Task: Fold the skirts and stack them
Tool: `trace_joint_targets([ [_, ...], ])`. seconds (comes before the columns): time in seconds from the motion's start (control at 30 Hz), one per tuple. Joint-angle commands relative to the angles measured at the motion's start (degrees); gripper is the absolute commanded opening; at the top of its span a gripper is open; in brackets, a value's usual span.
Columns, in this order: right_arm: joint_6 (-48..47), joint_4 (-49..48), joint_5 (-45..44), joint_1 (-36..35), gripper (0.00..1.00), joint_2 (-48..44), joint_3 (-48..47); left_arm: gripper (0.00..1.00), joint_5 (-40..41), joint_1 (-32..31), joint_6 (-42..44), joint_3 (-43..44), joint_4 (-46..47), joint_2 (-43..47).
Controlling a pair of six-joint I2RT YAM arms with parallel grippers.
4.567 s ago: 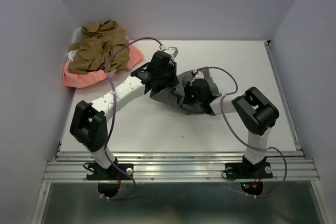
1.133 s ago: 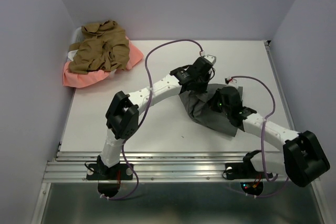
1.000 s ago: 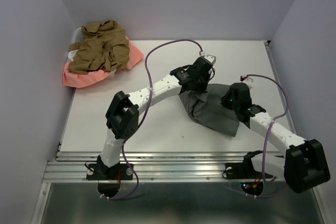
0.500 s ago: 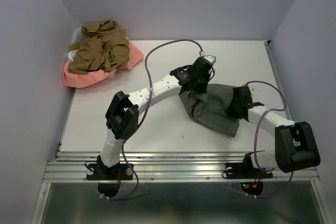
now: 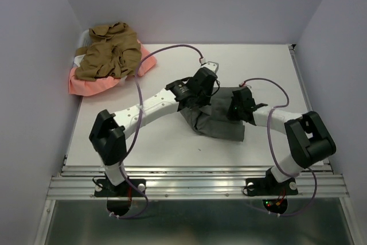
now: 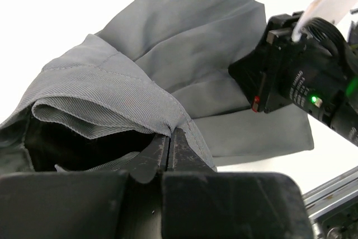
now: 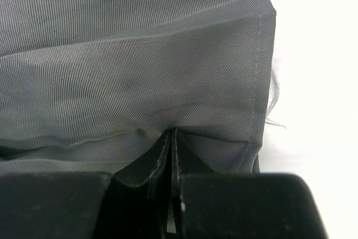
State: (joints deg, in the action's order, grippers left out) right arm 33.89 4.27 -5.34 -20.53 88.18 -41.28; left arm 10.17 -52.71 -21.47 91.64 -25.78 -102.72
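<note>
grey skirt (image 5: pixel 221 125), middle of surface (image 5: pixel 258 67). left gripper (image 6: pixel 169 148) and right gripper (image 7: pixel 172 141): jaws pinched on its cloth. lift both evenly, lay edge onto edge, avoid dragging.

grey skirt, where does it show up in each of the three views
top: grey skirt lies on the middle of the white table.
left wrist: fills the middle and left, pinched by the left claw at bottom.
right wrist: fills nearly the whole picture, pinched by the right claw.
shared landmark: the white table beneath it.
</note>
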Motion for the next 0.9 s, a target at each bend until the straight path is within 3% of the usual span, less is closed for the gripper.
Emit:
trace_joint_targets([
  [0.0,0.30,2.06,2.00,-6.35,0.07,4.80,-2.75,0.00,7.31,-0.03,-2.78,-6.45,0.29,9.98],
  [0.1,1.00,0.83,2.27,-10.05,0.07,7.44,-6.09,0.00,9.16,0.24,-2.17,-10.51,0.64,13.59],
  [0.3,3.11,-3.66,6.56,-15.24,0.06,9.82,-7.51,0.00,8.20,0.33,0.73,-10.34,0.47,14.13],
  [0.77,3.29,-6.55,3.23,-15.24,0.06,10.87,-5.49,0.00,-11.91,-0.38,4.86,-0.94,5.39,-0.54],
  [0.87,3.38,-7.87,3.06,-15.24,0.06,10.52,-3.82,0.00,-12.90,-0.47,3.64,0.29,6.27,-2.92],
])
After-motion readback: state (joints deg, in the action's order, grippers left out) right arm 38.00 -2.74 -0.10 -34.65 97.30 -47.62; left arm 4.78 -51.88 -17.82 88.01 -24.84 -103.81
